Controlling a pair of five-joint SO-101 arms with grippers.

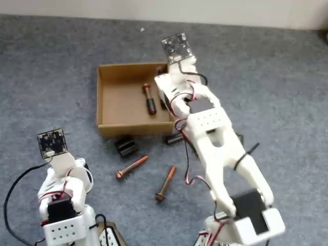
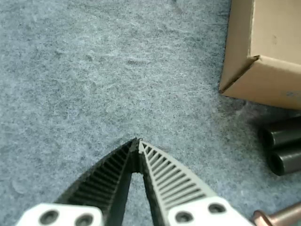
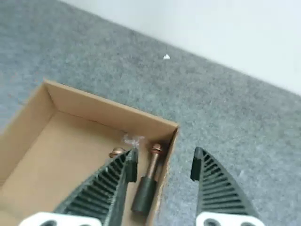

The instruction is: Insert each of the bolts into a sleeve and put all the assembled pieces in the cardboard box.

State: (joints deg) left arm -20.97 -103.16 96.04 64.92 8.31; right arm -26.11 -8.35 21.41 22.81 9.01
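Bench surface: grey felt-like carpet point(image 1: 266, 66) throughout. A pale wall strip point(image 1: 205, 7) runs along the far edge, with one white speck point(image 1: 142, 29) on the pile near it. Left arm point(image 1: 62, 197) sits at the near-left corner, its left jaws shut tip to tip over bare carpet, holding nothing. Cardboard box point(image 1: 120, 107) stands mid-bench, open-topped. One bolt-in-sleeve piece point(image 1: 149, 100) lies on its floor, and a second point(image 3: 145, 186) lies against the right wall. Just in front of the box are two black sleeves point(image 1: 125, 147) side by side. Further right is what appears to be a third sleeve point(image 1: 174, 138), half hidden by the arm. One loose bolt point(image 1: 132, 167) and another point(image 1: 165, 183) lie nearer. Right arm point(image 1: 220, 148) stretches from the near-right to the box. Its right jaws are wide apart, straddling the right wall, with nothing clamped.
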